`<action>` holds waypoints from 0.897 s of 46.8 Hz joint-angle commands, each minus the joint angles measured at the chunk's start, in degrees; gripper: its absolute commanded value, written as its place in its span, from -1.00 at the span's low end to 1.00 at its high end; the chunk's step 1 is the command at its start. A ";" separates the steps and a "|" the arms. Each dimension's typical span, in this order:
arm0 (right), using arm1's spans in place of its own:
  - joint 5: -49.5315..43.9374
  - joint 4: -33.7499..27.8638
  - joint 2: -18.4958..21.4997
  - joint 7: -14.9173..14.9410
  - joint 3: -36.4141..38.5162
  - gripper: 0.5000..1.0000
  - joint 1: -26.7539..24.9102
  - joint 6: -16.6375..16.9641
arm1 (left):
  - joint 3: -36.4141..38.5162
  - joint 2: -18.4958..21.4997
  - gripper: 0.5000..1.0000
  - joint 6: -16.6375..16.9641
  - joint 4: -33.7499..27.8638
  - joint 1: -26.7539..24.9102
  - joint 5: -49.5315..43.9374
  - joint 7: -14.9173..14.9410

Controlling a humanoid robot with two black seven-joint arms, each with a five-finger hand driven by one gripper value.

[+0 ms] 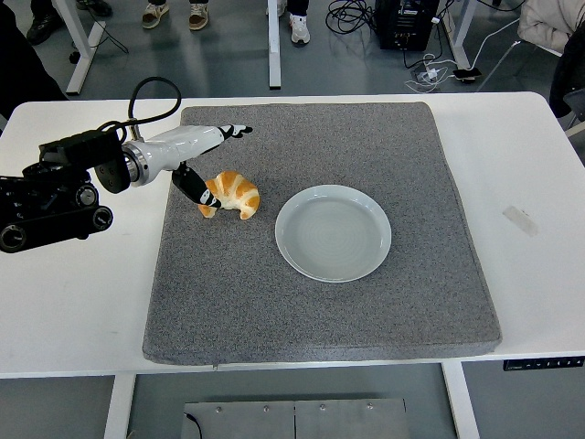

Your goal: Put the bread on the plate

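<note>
The left hand point(196, 160) hides the left end of the bread point(234, 194).

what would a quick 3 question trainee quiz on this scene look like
1. True or false: the croissant already lies on the plate.
2. Which hand is at the croissant? A) left hand B) right hand C) a person's hand
3. Fill in: the croissant and plate both sit on a grey ____.

Key
1. False. It lies on the mat, left of the empty plate and apart from it.
2. A. The left hand reaches in from the left, thumb down at the croissant's left end, the other fingers stretched out above and behind it, not closed on it.
3. mat
</note>
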 commanded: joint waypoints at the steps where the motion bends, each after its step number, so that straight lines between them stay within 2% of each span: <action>1: 0.09 0.00 0.00 0.00 0.00 1.00 0.01 0.03 | 0.12 -0.13 0.94 3.40 0.05 2.06 1.76 0.03; 5: 0.00 0.00 0.00 0.00 0.00 1.00 0.01 0.03 | 0.21 -0.13 0.94 5.16 0.05 2.95 2.38 -0.23; 23: 0.00 0.00 0.00 0.00 0.00 1.00 0.01 0.03 | -0.05 -0.30 0.93 5.52 1.63 3.65 2.38 -0.67; 33: 0.00 0.00 0.00 0.00 0.00 1.00 0.01 0.03 | -0.49 -4.43 0.90 5.52 7.25 4.97 2.20 -1.55; 42: 0.00 0.00 0.00 0.00 0.00 1.00 0.01 0.03 | -0.49 -5.58 0.88 5.52 7.52 5.58 2.20 -2.08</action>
